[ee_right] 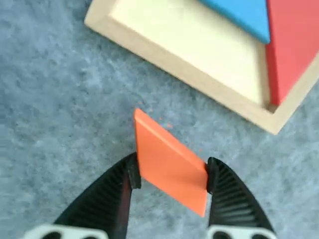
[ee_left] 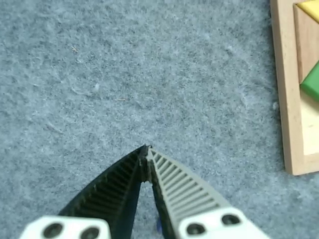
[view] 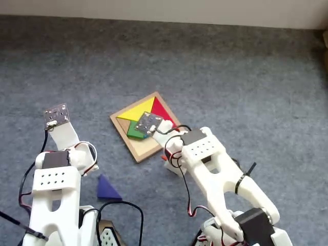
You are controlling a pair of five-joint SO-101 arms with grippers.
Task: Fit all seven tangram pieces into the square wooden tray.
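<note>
Presently the square wooden tray (view: 143, 148) lies turned like a diamond in the middle of the grey table (view: 230, 66). Inside it a yellow piece (view: 137, 109) and a red piece (view: 162, 108) fill the far side, touching each other. A green piece (view: 135, 132) sits toward the left arm's side. The right wrist view adds a blue piece (ee_right: 239, 12) lying against the red one, with bare tray floor beside them. An orange piece (ee_right: 167, 149), a parallelogram, is outside the tray's rim, close to one corner, gripped across its width by the jaws of the right arm (view: 215, 164). A dark blue triangle (view: 106, 188) lies flat on the table, apart from the tray, between the two arms and nearer the left arm (view: 54, 179). That arm's jaws are closed on nothing, their tips meeting above bare table near the tray's outer edge.
</note>
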